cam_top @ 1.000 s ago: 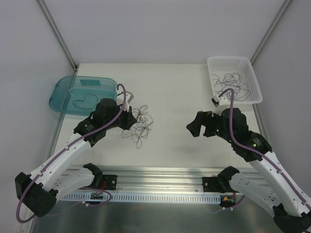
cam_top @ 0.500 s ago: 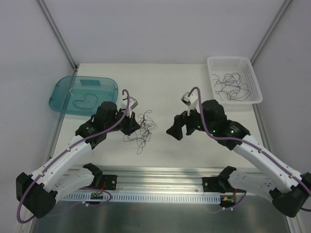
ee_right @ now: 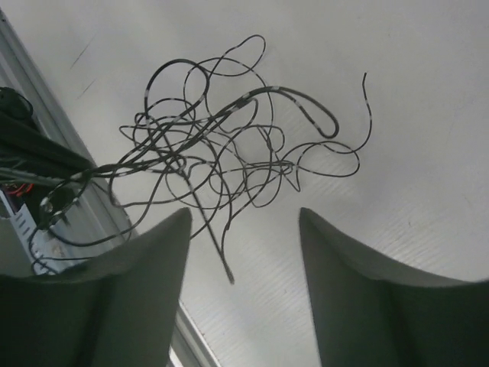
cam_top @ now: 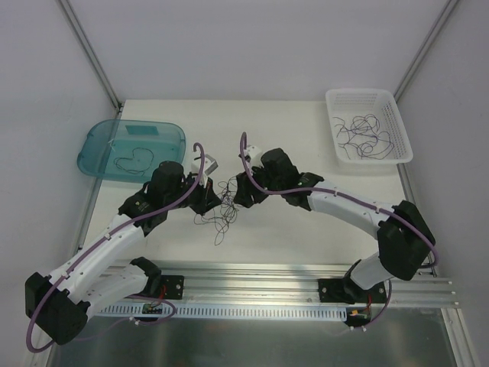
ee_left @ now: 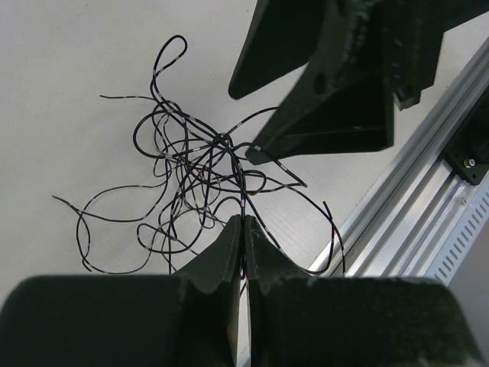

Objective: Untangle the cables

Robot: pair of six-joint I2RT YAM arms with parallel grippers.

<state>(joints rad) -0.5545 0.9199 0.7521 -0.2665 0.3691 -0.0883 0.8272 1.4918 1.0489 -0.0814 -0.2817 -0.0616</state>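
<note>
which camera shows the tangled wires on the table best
The right wrist view: the wires fill the frame, loops clear. The left wrist view has the right gripper covering part; the top view shows only a small scribble.

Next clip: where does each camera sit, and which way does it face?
Top external: above and behind the bases, looking down on table, left arm, right arm, cables.
Left wrist: on the left arm, facing down; its shut left gripper pinches a strand.
Right wrist: facing down between the open right gripper fingers.
Both wrist views share the cables.
</note>
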